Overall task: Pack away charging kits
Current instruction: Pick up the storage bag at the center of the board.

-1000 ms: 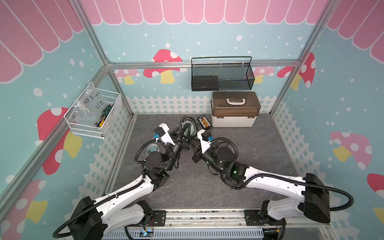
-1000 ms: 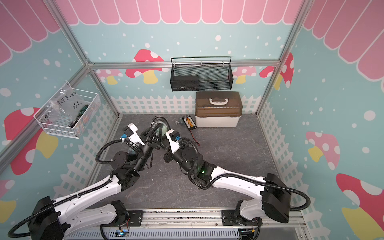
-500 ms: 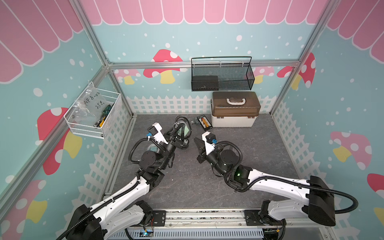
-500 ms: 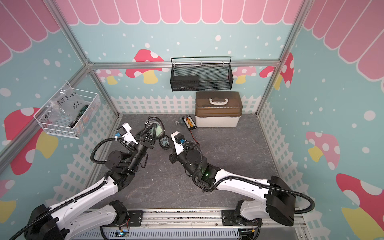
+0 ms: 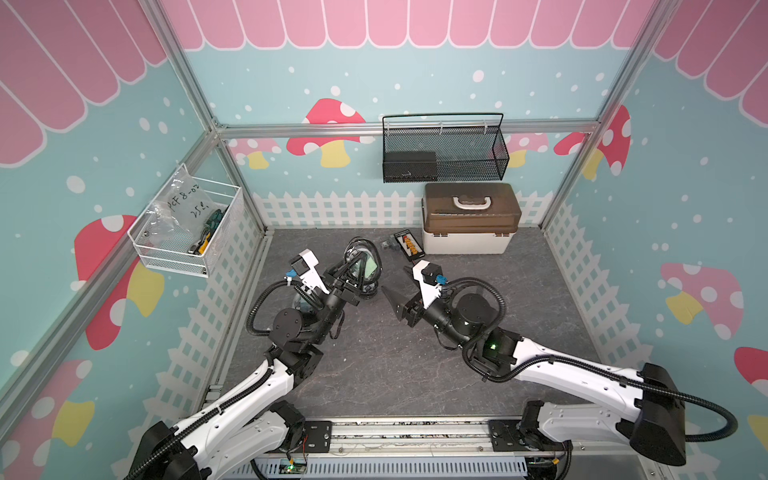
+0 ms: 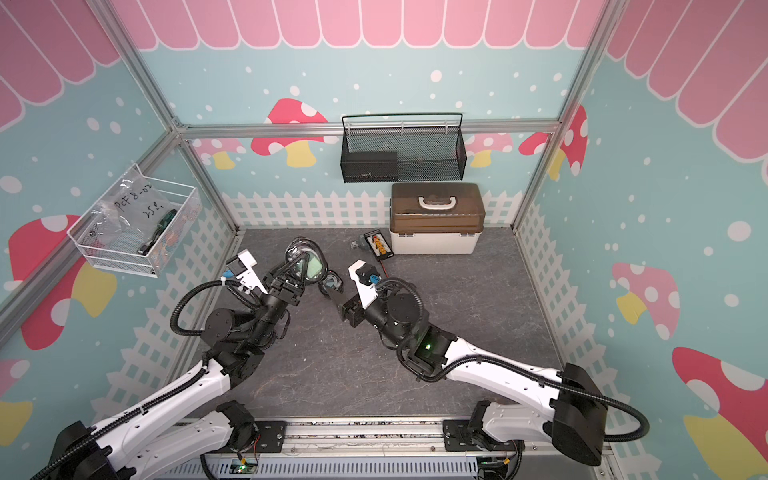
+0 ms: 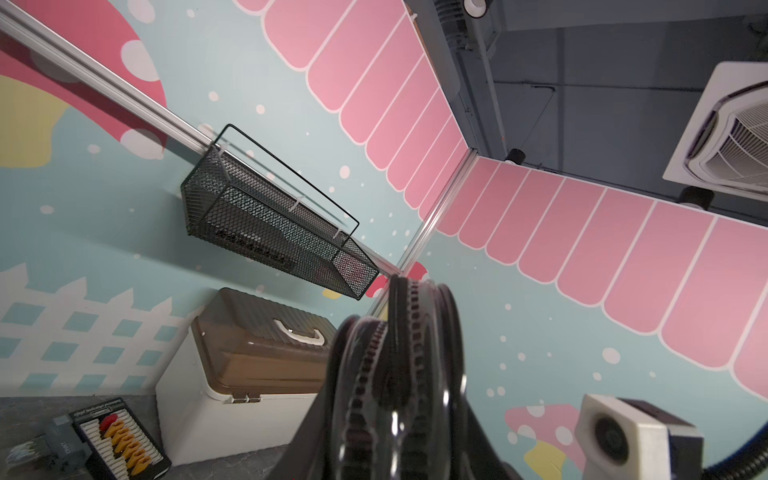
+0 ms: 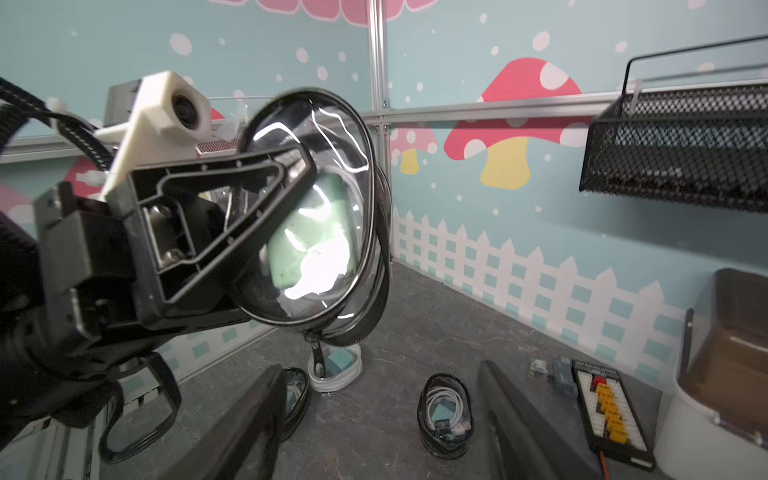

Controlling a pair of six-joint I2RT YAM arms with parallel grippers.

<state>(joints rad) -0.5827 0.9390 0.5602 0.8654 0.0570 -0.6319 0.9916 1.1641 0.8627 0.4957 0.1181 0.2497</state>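
My left gripper [image 5: 352, 272] is shut on a clear oval zip pouch [image 5: 362, 262] with a teal-green plug adapter [image 8: 311, 237] inside. It holds the pouch on edge above the floor at the back left. In the left wrist view the pouch [image 7: 399, 365] fills the space between the jaws. My right gripper [image 8: 379, 370] stands open and empty, a little to the right of the pouch. On the floor beyond it lie a zipped pouch with white cable [image 8: 444, 411], a loose white coil with a teal adapter [image 8: 337, 368], and a third pouch [image 8: 297, 395] half hidden by one finger.
A white box with a brown lid [image 5: 469, 224] stands at the back wall, with a flat black board with orange connectors [image 5: 409, 246] beside it. A black mesh basket [image 5: 444, 153] hangs above it. A white wire basket [image 5: 187, 232] hangs on the left wall.
The right gripper, shut and close against the pouch a second ago, has opened and drawn back to the right. The left arm has carried the pouch slightly left.
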